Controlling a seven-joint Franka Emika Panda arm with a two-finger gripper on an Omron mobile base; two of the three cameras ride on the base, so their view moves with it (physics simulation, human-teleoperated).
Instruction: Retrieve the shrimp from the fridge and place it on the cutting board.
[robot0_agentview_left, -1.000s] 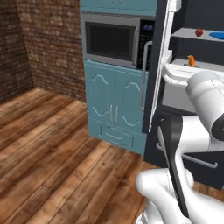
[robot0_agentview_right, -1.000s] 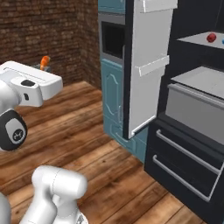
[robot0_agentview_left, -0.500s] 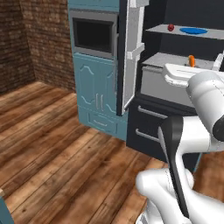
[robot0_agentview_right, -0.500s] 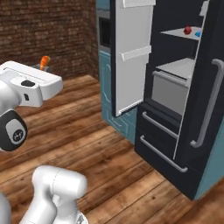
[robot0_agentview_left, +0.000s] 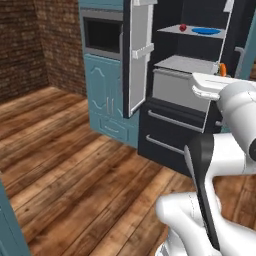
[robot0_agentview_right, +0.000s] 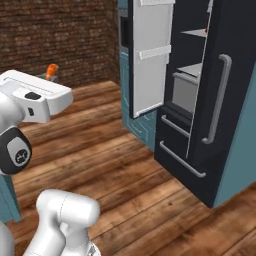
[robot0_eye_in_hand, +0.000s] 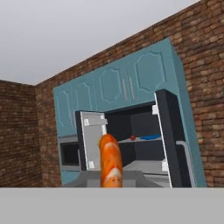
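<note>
A small orange shrimp (robot0_eye_in_hand: 110, 162) with pale bands stands upright in the middle of the hand view, held in my gripper (robot0_eye_in_hand: 110, 181), which is shut on it. Its tip pokes up behind the white hand in the left base view (robot0_agentview_left: 223, 69) and in the right base view (robot0_agentview_right: 51, 71). The dark fridge (robot0_agentview_left: 186, 131) stands ahead with both doors open, its grey shelves and pale drawer on show. My hand is held high, clear of the fridge (robot0_agentview_right: 235, 100) and out over the wooden floor. The cutting board is out of view.
On the fridge's upper shelf lie a small red fruit (robot0_agentview_left: 183, 27) and a blue plate (robot0_agentview_left: 206, 31). A teal cabinet with a black microwave (robot0_agentview_left: 102, 35) stands left of the fridge. Brick walls lie behind, and open wooden floor (robot0_agentview_left: 75, 165) spreads in front.
The whole scene has shifted because the base has driven and turned: the fridge now looks farther off and more of it shows. The arm keeps its pose, with the shrimp still gripped.
</note>
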